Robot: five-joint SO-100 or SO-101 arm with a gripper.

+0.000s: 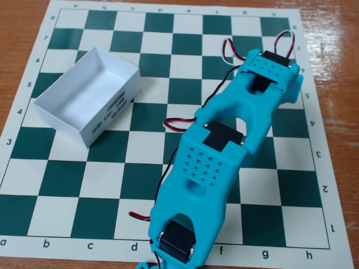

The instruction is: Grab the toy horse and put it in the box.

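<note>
The box (84,96) is a shallow white cardboard box with no lid, black print on its near long side. It sits on the left part of the chessboard and nothing shows inside it. The toy horse is hidden or out of view. My cyan arm (207,174) reaches from the bottom edge up to the right, and its wrist (270,70) hangs over the board's upper right squares. The wrist housing covers the gripper's fingers from this overhead angle, so their state and anything under them are hidden.
A green and white chessboard mat (67,185) lies on a brown wooden table (22,22). Red, white and black servo cables (182,124) loop out beside the arm.
</note>
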